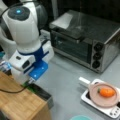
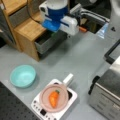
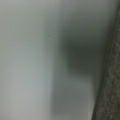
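- At a front view's left, I'm seeing the gripper (image 1: 30, 83) hanging in the open drawer (image 1: 43, 94) of the wooden cabinet (image 1: 20, 103); its fingers are hidden, so I can't tell its state.
- I'm judging this a reach into the drawer; coming out is calling for a straight lift clear of the drawer front.

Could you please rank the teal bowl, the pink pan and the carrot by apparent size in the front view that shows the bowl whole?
1. Pink pan, about level with the next.
2. Teal bowl, too close to separate.
3. Carrot, clearly smallest, lying in the pan.

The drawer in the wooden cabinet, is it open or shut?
Open. In both front views the drawer stands pulled out from the wooden cabinet, showing its dark inside, right below the gripper.
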Controlling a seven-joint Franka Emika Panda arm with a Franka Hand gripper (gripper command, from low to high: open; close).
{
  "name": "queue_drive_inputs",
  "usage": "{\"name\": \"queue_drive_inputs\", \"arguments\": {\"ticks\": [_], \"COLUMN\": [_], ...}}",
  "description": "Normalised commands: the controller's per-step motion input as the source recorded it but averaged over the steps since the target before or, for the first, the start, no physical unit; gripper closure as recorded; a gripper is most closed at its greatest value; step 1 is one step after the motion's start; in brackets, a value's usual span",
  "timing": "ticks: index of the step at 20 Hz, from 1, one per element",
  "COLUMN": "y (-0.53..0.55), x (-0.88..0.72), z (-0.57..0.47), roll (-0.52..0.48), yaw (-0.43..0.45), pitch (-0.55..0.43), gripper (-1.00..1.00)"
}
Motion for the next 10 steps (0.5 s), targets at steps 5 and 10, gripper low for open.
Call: {"name": "queue_drive_inputs", "arguments": {"ticks": [5,10], "y": [-0.02,0.07], "x": [-0.24,-0.23], "z": [-0.16,-0.23], "roll": [0.108,0.095], "yaw": [0.024,0.0], "pitch": [-0.249,-0.272], "gripper": [-1.0,-1.0]}}
